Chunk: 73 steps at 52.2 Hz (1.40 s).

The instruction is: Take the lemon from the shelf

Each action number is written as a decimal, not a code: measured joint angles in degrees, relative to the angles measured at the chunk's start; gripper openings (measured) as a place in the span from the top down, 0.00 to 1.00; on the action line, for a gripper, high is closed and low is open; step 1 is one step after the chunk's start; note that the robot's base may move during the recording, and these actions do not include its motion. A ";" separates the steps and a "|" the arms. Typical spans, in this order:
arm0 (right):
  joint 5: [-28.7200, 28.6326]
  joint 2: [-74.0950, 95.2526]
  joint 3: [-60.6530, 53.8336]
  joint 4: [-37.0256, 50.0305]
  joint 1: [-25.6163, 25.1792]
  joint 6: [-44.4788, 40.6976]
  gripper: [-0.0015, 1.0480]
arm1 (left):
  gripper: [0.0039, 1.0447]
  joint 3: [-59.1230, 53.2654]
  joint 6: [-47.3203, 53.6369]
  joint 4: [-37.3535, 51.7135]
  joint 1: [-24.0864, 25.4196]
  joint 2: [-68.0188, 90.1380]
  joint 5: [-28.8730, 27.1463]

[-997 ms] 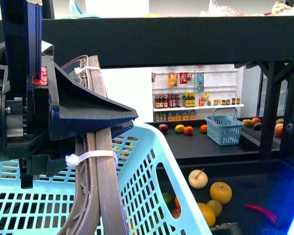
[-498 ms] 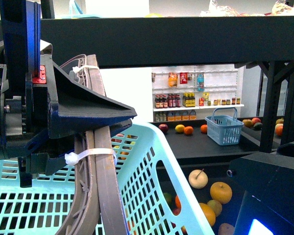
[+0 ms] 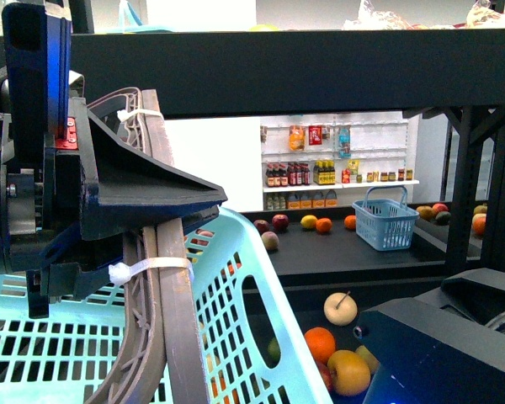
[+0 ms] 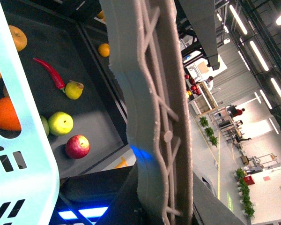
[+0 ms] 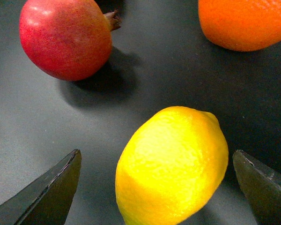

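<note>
The lemon (image 5: pixel 173 164) is bright yellow and lies on the dark shelf deck (image 5: pixel 47 122). My right gripper (image 5: pixel 157 187) is open, one fingertip on each side of the lemon, apart from it. In the front view the right arm (image 3: pixel 438 353) fills the lower right over the shelf (image 3: pixel 320 76) and hides the lemon. My left gripper (image 3: pixel 101 210) is shut on the grey-brown basket handle (image 3: pixel 164 311) of a light blue basket (image 3: pixel 236 337). The handle (image 4: pixel 154 117) also fills the left wrist view.
A red pomegranate (image 5: pixel 65 37) and an orange (image 5: pixel 246 21) lie close beyond the lemon. The lower deck holds an orange (image 3: pixel 320 343), a pear (image 3: pixel 340 308) and apples. A small blue basket (image 3: pixel 385 217) and fruit sit on a far deck. A red chilli (image 4: pixel 49 72) lies on the lower deck.
The right arm has come further in over the lower deck, now covering the fruit at the lower right. The left gripper and basket have shifted slightly left.
</note>
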 joint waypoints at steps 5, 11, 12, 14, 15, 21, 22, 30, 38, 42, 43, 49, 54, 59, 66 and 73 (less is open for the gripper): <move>0.04 0.83 1.92 -0.92 0.17 -0.57 0.07 | 0.91 0.00 0.26 0.00 0.00 0.00 -0.15; 0.94 2.01 4.50 -1.88 0.35 -1.97 0.07 | 0.91 0.00 0.70 0.00 0.00 0.00 -0.35; 1.09 2.25 5.09 -2.16 0.37 -2.16 0.07 | 0.91 0.00 0.77 0.00 0.00 0.00 -0.42; 1.31 2.64 5.88 -2.36 0.46 -2.71 0.07 | 0.91 0.00 0.94 0.00 0.02 0.00 -0.50; 1.53 3.04 6.60 -2.54 0.52 -3.17 0.07 | 0.91 0.00 1.07 0.00 0.02 0.00 -0.55; 1.90 4.20 8.59 -3.56 0.81 -4.57 0.07 | 0.91 0.00 1.33 0.00 0.02 0.00 -0.66; 2.03 4.48 8.98 -3.85 0.85 -4.94 0.07 | 0.91 0.00 1.33 0.00 0.02 0.00 -0.66; 4.31 6.84 11.74 -5.73 0.94 -7.78 0.07 | 0.91 0.00 0.90 0.00 0.00 0.00 -0.39; 5.35 8.35 12.55 -6.67 0.92 -9.94 0.07 | 0.91 0.00 0.81 0.00 0.00 0.00 -0.15; 5.27 8.72 12.55 -7.02 0.94 -10.84 0.07 | 0.91 0.00 0.61 0.00 0.00 0.00 0.02; 5.27 8.74 12.55 -7.06 0.94 -10.91 0.07 | 0.91 0.00 0.52 0.00 0.00 0.00 0.02; 5.22 8.83 12.52 -7.23 0.94 -11.37 0.07 | 0.91 0.00 -0.02 0.00 0.00 0.00 0.04; 5.38 8.83 12.55 -7.13 0.94 -11.30 0.07 | 0.91 0.00 0.00 0.00 0.00 0.00 0.04; 5.33 8.94 12.79 -6.80 0.94 -11.34 0.07 | 0.91 0.00 0.00 0.00 0.00 0.00 0.02; 5.38 10.19 14.84 -6.69 0.92 -11.58 0.07 | 0.91 0.00 0.02 0.00 0.00 0.00 0.02; 5.40 11.65 17.09 -7.26 0.92 -11.58 0.07 | 0.91 0.00 -0.02 0.00 0.00 0.00 0.02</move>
